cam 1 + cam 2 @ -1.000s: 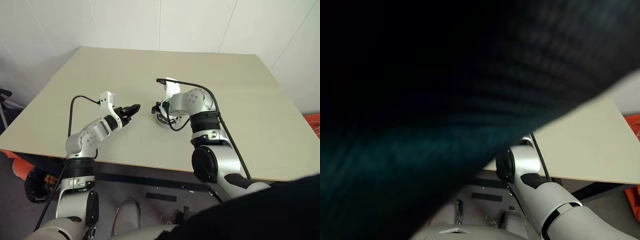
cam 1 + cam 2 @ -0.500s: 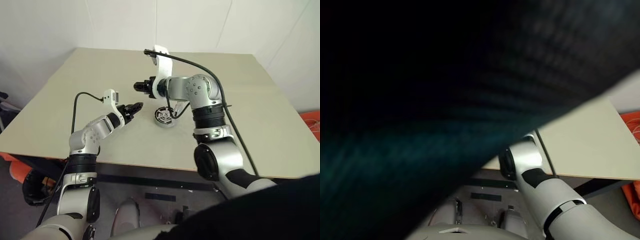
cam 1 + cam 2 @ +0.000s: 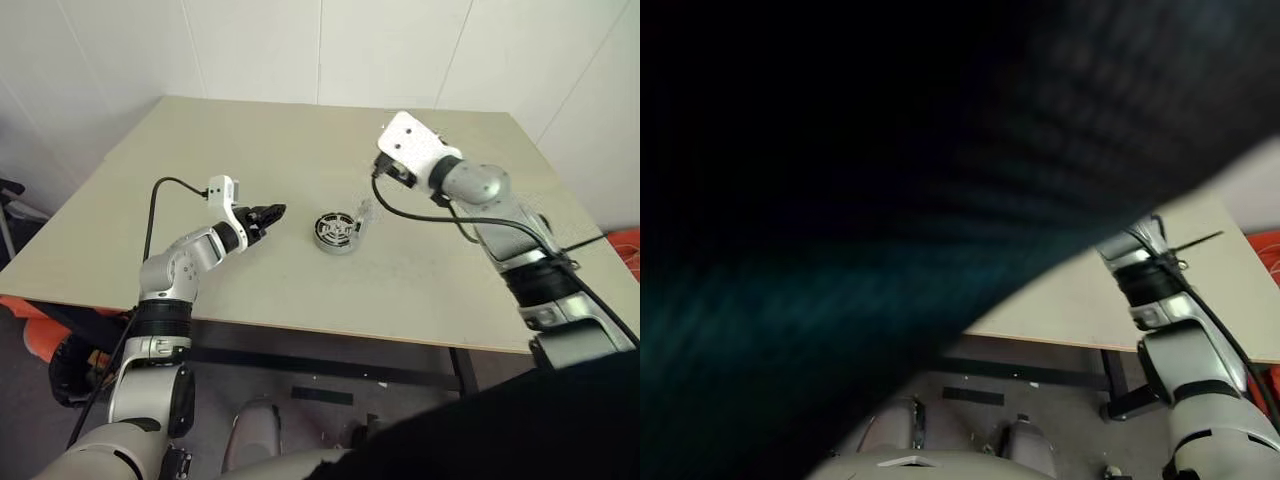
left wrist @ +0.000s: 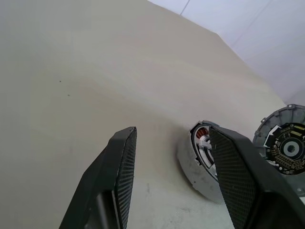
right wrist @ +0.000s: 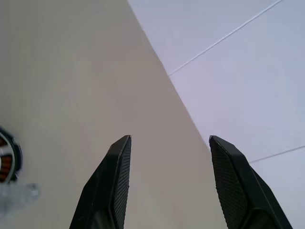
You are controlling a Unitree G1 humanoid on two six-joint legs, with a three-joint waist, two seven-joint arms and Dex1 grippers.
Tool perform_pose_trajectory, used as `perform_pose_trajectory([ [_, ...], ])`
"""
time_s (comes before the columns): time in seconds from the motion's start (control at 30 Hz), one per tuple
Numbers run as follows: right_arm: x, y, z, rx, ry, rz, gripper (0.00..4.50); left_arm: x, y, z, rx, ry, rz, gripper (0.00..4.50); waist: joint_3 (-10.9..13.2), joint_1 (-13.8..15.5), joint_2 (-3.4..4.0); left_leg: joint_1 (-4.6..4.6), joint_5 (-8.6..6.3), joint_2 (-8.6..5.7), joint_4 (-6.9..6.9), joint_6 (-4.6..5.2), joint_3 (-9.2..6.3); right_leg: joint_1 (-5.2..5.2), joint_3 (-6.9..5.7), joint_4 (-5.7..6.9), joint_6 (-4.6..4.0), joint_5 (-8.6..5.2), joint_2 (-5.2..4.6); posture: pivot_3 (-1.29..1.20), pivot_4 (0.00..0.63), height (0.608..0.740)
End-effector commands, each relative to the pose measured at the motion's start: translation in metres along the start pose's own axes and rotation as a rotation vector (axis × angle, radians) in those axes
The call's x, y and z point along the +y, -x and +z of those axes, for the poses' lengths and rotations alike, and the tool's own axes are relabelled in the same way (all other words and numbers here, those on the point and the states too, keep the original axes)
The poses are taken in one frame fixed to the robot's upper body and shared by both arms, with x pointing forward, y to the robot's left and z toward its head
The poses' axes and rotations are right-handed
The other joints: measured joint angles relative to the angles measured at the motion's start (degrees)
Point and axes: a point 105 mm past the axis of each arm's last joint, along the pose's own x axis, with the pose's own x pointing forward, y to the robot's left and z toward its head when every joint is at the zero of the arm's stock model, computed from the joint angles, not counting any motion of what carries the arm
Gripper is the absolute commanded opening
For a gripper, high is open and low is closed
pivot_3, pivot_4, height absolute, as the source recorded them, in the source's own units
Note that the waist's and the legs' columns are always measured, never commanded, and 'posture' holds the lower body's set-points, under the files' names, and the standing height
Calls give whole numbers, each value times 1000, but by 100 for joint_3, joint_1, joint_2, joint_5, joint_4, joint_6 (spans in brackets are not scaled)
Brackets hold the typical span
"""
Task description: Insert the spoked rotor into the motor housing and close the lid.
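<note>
Left fingers (image 4: 124, 176) stand apart with nothing between them, low over the surface (image 3: 200, 150), pointing at the housing (image 3: 335, 231) just beside them. Right fingers (image 5: 119, 181) also apart and empty, raised above the surface beyond the housing, aimed toward the far edge and wall. Housing lies flat mid-surface, copper windings visible in the left wrist view; the lid (image 4: 285, 143) stands tilted on edge at its right side; can't tell if the rotor is in.

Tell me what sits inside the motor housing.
Inside the motor housing, a silver spoked face shows; in the left wrist view copper windings peek out. Anything beneath is covered.
</note>
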Motion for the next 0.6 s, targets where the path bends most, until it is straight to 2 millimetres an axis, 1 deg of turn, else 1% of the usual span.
perform_pose_trajectory([
  [0.03, 5, 15, -14, 56, 141, -3, 2913, -3, -1, 20, -66, -107, 0, 2556, 0, -6, 0, 5, -2, -1, 4, 12, 1, 6, 1, -1, -2, 1, -1, 0, 0, 740],
  [0.07, 14, 22, -31, 121, 161, 15, 2913, -2, 0, 21, -69, -125, 7, 2556, 0, -3, -1, 11, -11, -1, 9, 35, 2, 13, 2, -1, -1, 1, -2, 0, 0, 740],
  [0.13, 30, 36, -57, 214, 173, 50, 2913, 1, 1, 23, -75, -157, 21, 2556, 0, 14, -1, 18, -12, -3, 10, 53, 2, 25, 1, -4, -2, 2, -4, 0, 0, 740],
  [0.17, 35, 41, -63, 240, 171, 58, 2913, 2, 2, 23, -77, -171, 27, 2556, 0, 8, 0, 24, -17, -4, 11, 69, 2, 30, 2, -4, -2, 2, -4, 0, 0, 740],
  [0.23, 43, 49, -65, 254, 138, 68, 2913, 4, 3, 25, -80, -203, 38, 2556, 2, -9, 6, 28, -18, -2, 11, 78, 2, 29, 4, -5, -2, 2, -4, 0, 0, 740],
  [0.27, 46, 51, -58, 232, 89, 61, 2913, 5, 4, 26, -82, -217, 44, 2556, 4, -25, 10, 30, -19, -2, 11, 80, 2, 27, 6, -4, -2, 2, -4, 0, 0, 740],
  [0.37, 49, 47, -25, 137, -75, 33, 2913, 8, 4, 26, -81, -233, 55, 2556, 3, -169, 12, 39, -15, 7, 6, 92, -1, 12, 13, 5, -11, 7, 1, 0, 0, 740],
  [0.47, 46, 37, 10, 41, -277, 1, 2913, 6, 2, 22, -71, -234, 46, 2556, 3, -244, 12, 56, -7, 11, 0, 112, -1, 14, 14, 10, -19, 11, 5, 0, 0, 740],
  [0.53, 41, 31, 30, -8, -393, -16, 2913, 4, 1, 18, -58, -240, 41, 2556, 3, -267, 12, 60, -4, 9, -1, 116, -2, 17, 15, 11, -21, 12, 4, 0, 0, 740],
  [0.6, 39, 27, 41, -30, -447, -21, 2533, 4, 1, 16, -54, -242, 40, 2556, 3, -275, 12, 63, -4, 9, 0, 117, -4, 22, 16, 10, -22, 13, 2, 0, 0, 740],
])
